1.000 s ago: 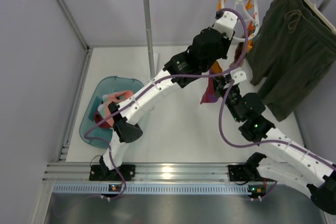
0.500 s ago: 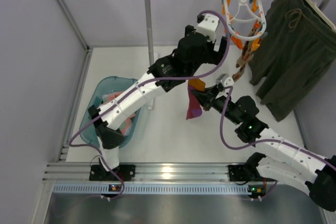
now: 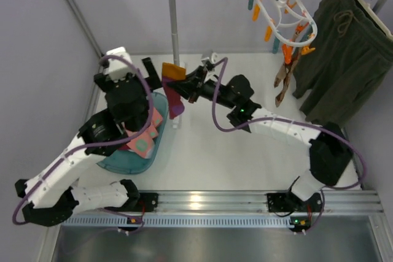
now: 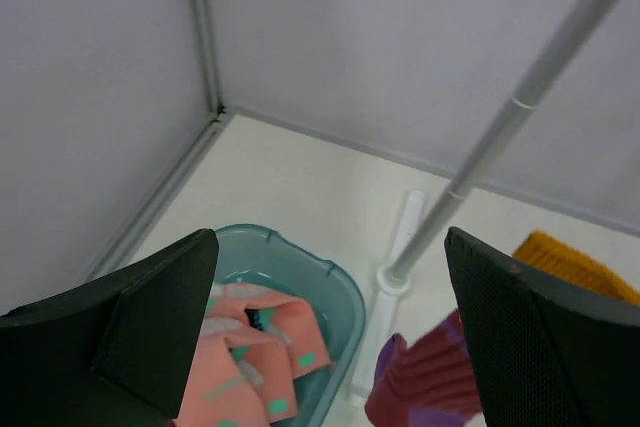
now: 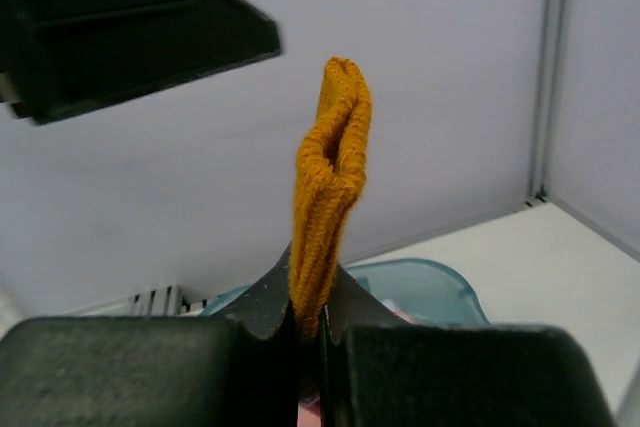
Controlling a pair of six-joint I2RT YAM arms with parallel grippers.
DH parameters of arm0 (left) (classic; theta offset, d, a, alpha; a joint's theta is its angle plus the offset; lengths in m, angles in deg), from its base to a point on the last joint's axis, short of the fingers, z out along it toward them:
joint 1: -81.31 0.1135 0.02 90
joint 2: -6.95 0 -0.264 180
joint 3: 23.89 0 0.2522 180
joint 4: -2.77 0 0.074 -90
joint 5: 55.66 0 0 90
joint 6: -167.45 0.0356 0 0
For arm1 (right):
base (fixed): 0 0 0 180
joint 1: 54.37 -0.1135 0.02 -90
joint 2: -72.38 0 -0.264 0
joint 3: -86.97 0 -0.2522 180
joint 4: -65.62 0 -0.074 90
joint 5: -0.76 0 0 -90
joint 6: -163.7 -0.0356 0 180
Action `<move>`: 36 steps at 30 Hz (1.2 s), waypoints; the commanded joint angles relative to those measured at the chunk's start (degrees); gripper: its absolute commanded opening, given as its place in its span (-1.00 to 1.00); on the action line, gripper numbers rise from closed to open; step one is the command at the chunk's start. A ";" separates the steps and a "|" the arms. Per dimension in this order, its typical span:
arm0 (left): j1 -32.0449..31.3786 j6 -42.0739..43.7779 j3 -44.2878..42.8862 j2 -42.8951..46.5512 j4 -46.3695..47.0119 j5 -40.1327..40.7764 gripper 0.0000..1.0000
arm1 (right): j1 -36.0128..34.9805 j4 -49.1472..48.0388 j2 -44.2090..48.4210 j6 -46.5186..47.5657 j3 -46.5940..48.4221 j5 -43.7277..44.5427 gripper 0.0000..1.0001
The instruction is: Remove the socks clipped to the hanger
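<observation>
My right gripper (image 3: 183,88) (image 5: 311,325) is shut on the orange cuff (image 5: 330,172) of a sock (image 3: 174,99) whose maroon and purple foot hangs beside the rack pole, at the basin's right rim. That sock (image 4: 432,379) also shows low in the left wrist view. My left gripper (image 3: 149,75) (image 4: 332,247) stands wide open and holds nothing, above the basin's far end, just left of the held sock. The white hanger (image 3: 284,11) with orange and teal pins hangs from the rail. A brown patterned sock (image 3: 284,79) dangles from it.
A teal basin (image 3: 118,165) (image 4: 318,269) on the left of the floor holds pink socks (image 4: 250,372). The rack's upright pole (image 3: 174,26) (image 4: 505,127) stands right of it. A dark olive garment (image 3: 338,53) hangs at the far right.
The left arm has swung from the hanger to the left over the basin, and its jaws have opened. The right arm has carried the sock left to the pole.
</observation>
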State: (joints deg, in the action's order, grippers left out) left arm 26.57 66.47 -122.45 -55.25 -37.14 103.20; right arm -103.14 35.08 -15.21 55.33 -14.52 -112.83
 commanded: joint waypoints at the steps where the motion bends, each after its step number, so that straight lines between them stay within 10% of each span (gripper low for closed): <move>1: -0.01 2.19 4.02 7.76 0.84 13.66 0.97 | -2.99 -4.84 -11.70 -1.76 12.03 -3.82 -1.00; 11: -1.85 8.70 9.38 20.17 0.75 14.47 0.97 | -10.46 18.88 -52.03 1.50 53.79 1.00 -0.94; 16: -2.92 5.54 13.15 24.83 0.84 -7.78 0.97 | -11.34 25.74 -57.07 1.85 58.20 6.01 -0.85; 19: -2.83 2.73 14.30 26.60 1.10 -17.15 0.97 | -11.34 29.69 -55.33 3.95 57.86 8.03 -0.69; 22: -2.92 1.49 15.27 26.16 1.02 -18.58 0.97 | -11.26 33.21 -50.94 6.85 56.01 10.66 0.36; 27: -2.92 -1.14 16.50 26.24 0.93 -22.36 0.97 | -9.42 34.80 -38.11 8.61 49.87 9.98 0.99; 36: -2.91 -3.52 16.85 26.86 1.01 -27.72 0.97 | 3.49 29.98 -1.57 6.43 10.44 10.14 0.99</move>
State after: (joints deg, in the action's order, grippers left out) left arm 23.38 63.82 -106.14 -28.93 -36.79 77.56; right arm -106.16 69.55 -29.70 63.59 8.13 -103.74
